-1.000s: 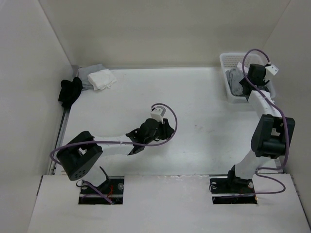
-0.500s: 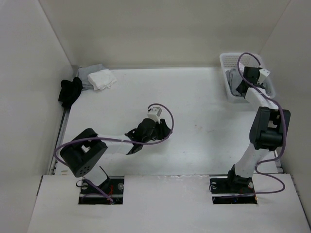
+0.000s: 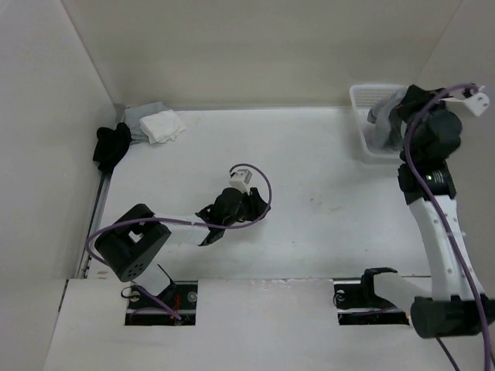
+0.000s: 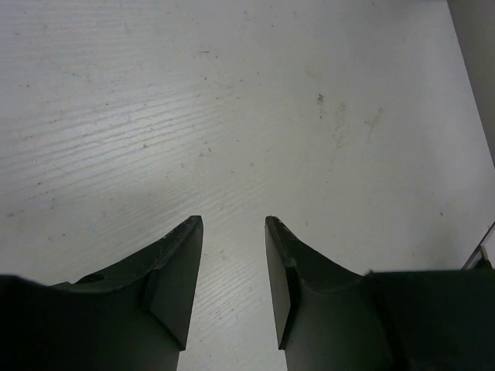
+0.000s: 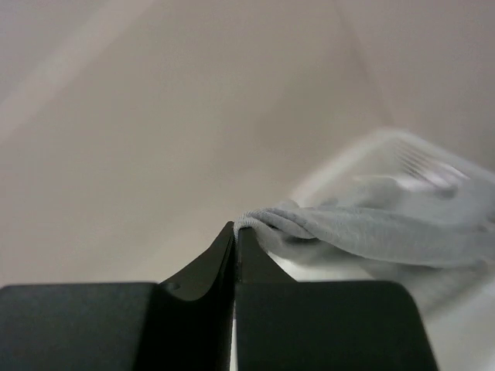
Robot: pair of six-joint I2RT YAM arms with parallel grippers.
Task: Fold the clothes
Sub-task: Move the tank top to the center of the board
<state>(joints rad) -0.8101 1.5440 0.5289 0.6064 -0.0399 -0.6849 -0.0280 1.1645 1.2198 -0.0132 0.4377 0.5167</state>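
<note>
We see the plain medium-grey soft fabric garment at the upper right of the overhead frame. Part of it is down in the white plastic lattice basket and part is drawn up out of it toward the right pincer. In the right wrist view that pincer's two black fingers are pressed together with no gap between them, and a bunched fold of the garment's edge is pinched at their very tips. From there the fabric runs off to the right of the frame in soft ridges, sagging toward the blurred basket behind it. How much of the garment lies inside the basket we cannot tell, since the arm covers part of it from above. The basket stands in the far right corner of the white bench, against the back wall.

The left pincer sits near the middle of the overhead frame, well apart from the garment and the basket. Its fingers stand clearly apart, with bare, lightly scuffed bench surface showing between them, and they hold nothing.

In the upper left of the overhead frame, in the far left corner of the bench, a crumpled white cloth lies on a pale grey piece. Just beside them is a small black garment at the bench's left edge.
</note>
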